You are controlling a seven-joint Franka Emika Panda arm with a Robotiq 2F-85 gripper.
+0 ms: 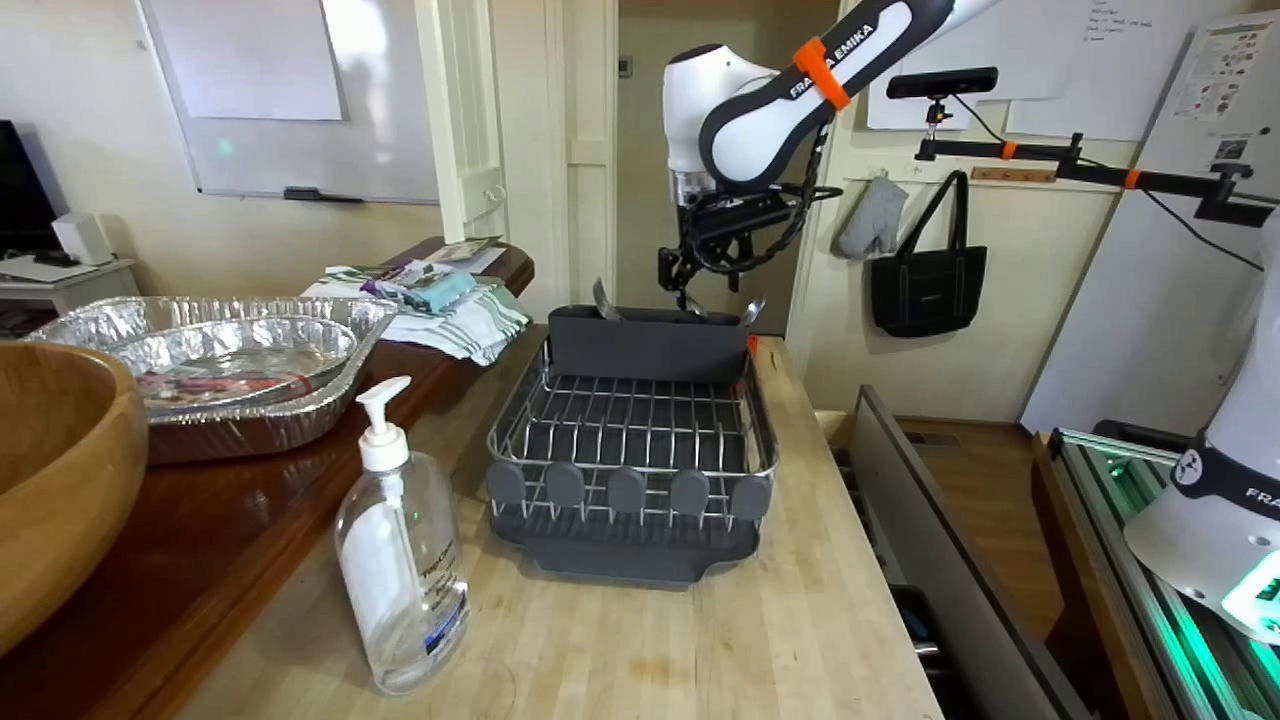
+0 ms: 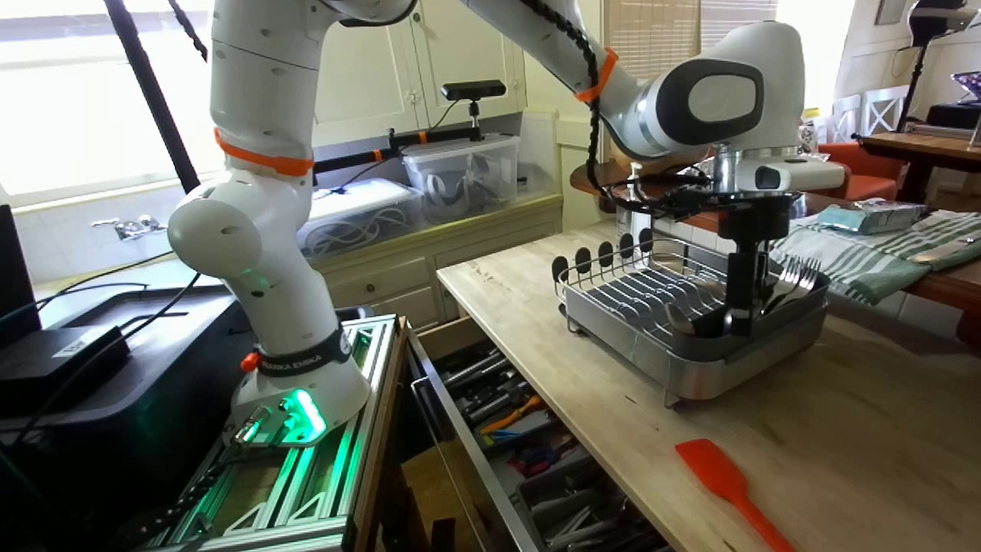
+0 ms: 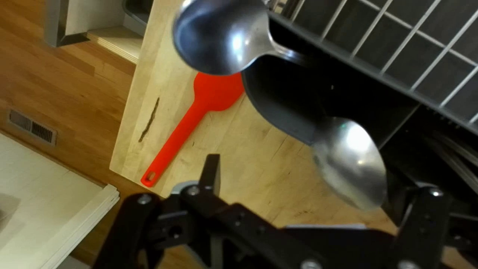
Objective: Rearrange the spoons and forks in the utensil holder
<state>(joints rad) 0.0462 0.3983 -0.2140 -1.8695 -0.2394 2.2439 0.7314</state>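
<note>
Tan wood forms the tabletop [image 1: 800,640] in both exterior views, the white arm [image 2: 260,307] I am operating remotely arched over it. A drawer [image 1: 950,540] stands open between the arm's base and the tabletop. On the wood sits a grey dish rack [image 2: 705,376], the dark utensil holder [image 1: 650,350] running across one end. At that holder, my end effector [image 3: 319,179] points down, its fingers [image 3: 211,172] spread well apart in the wrist view; whether either touches anything, I cannot tell. A clear pump bottle [image 1: 400,560] stands upright near the rack's opposite end, and a red spatula [image 2: 720,475] lies flat near the holder. Forks [image 2: 797,280] rise tines-up at the holder's end farther from the arm's base. One spoon [image 3: 224,37] tilts over the rim; another spoon [image 3: 349,162] shows its bowl between the fingers, both handles mostly hidden.
</note>
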